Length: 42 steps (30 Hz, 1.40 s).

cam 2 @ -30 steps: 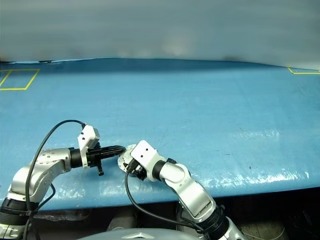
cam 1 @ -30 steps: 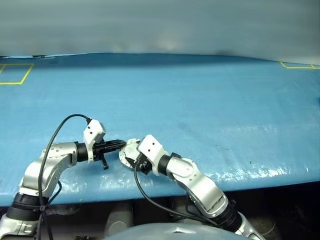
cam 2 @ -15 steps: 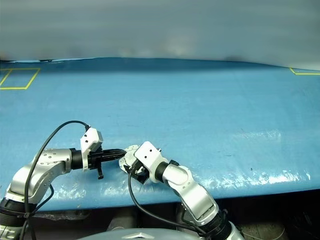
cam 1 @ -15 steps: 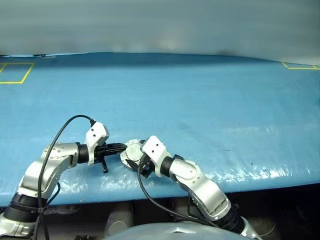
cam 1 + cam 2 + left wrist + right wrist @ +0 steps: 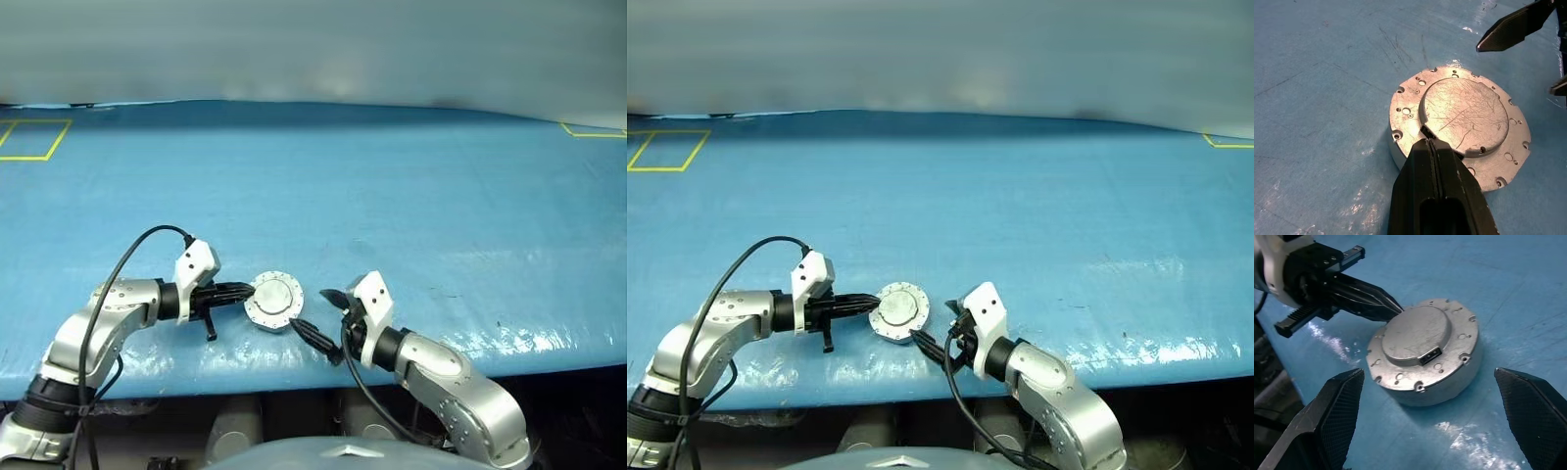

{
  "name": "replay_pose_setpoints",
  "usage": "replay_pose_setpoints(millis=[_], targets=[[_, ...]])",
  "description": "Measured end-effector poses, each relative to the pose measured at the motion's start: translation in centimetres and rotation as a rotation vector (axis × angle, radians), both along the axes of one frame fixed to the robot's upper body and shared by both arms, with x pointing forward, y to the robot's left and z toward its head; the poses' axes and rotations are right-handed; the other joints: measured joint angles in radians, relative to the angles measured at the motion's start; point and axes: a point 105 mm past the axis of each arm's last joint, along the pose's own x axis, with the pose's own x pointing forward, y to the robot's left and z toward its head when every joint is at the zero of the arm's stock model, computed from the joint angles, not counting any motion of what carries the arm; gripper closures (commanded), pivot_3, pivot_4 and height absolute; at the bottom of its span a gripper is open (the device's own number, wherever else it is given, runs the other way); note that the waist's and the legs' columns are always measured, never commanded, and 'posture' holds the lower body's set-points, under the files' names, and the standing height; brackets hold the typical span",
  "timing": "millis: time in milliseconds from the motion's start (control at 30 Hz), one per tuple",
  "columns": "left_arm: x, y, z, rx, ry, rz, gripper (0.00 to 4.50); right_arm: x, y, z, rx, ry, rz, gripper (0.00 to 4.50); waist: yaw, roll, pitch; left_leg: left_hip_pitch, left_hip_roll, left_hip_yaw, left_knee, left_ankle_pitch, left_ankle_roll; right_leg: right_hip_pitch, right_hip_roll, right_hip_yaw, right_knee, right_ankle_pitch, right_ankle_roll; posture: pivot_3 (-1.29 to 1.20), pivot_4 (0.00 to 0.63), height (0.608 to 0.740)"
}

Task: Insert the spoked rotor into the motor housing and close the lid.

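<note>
From the head views I see the motor housing [image 5: 273,301] flat on the blue counter [image 5: 392,196] near its front edge, lid [image 5: 897,303] on top, plain face up.

Left wrist view: my left tool [image 5: 1428,143], closed and empty, touches the raised hub's rim, I think.

Right wrist view: my right tool [image 5: 1432,423] gapes wide, fingers [image 5: 1334,406] straddling the housing without touching.

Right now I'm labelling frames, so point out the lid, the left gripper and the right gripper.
lid [image 5: 1465,116]: left wrist view, on its raised hub.
left gripper [image 5: 1426,131]: left wrist view, at its shut fingertips.
right gripper [image 5: 1442,418]: right wrist view, midway between its open fingertips.
</note>
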Motion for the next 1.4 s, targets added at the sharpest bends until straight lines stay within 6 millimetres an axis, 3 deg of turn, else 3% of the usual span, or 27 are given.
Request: replay_pose_setpoints(millis=[167,300,467,867,1133,1267,1400], targets=[[0.1,-0.1,0.0,0.000,-0.006,0.000,4.50,1.5,-0.1,0.6,0.204,0.153,-0.169,0.02,0.001,0.000,0.000,0.000,0.000,0.000,0.001,0.000,0.000,0.000,0.000,0.000,0.000,0.000,0.000,0.00,0.150,0.740],[0.1,-0.2,0.0,-0.005,-0.009,0.003,4.50,2.3,-0.1,-0.9,0.220,0.282,-0.237,0.02,0.001,0.001,0.000,-0.001,0.000,0.000,0.001,0.000,0.000,-0.001,-0.001,0.000,0.000,0.000,0.000,0.00,0.150,0.740],[0.2,-0.2,0.0,-0.006,-0.013,0.011,4.50,2.4,0.1,-2.2,0.224,0.382,-0.249,0.02,0.000,0.002,0.001,-0.002,0.000,0.000,0.000,0.000,0.000,-0.001,0.000,0.000,0.000,0.000,0.000,0.00,0.150,0.740],[0.2,0.1,-0.1,-0.005,-0.017,0.028,4.50,1.7,1.5,-2.4,0.393,0.586,-0.178,0.02,-0.006,0.002,0.001,-0.002,0.000,0.000,0.000,0.000,0.001,-0.001,0.000,0.000,0.000,0.000,0.000,0.00,0.150,0.740],[0.2,0.2,-0.1,-0.007,-0.020,0.041,4.50,2.3,2.0,-2.5,0.521,0.700,-0.211,0.02,-0.010,0.002,0.001,-0.002,0.000,0.000,0.000,0.000,0.001,-0.001,0.000,0.001,0.000,0.000,0.000,0.00,0.150,0.740],[0.3,0.3,-0.1,-0.007,-0.027,0.049,4.50,2.7,2.3,-2.4,0.555,0.729,-0.225,0.89,-0.010,0.002,0.001,-0.002,0.000,0.000,0.000,0.000,0.001,-0.001,0.000,0.001,0.000,0.000,0.000,0.00,0.150,0.740],[0.4,0.4,-0.2,-0.001,-0.034,0.062,4.50,2.8,2.3,-2.4,0.572,0.751,-0.234,2.21,-0.010,0.002,0.001,-0.003,0.000,0.000,0.000,0.000,0.001,-0.001,0.000,0.001,0.000,0.000,0.000,0.00,0.150,0.740]])
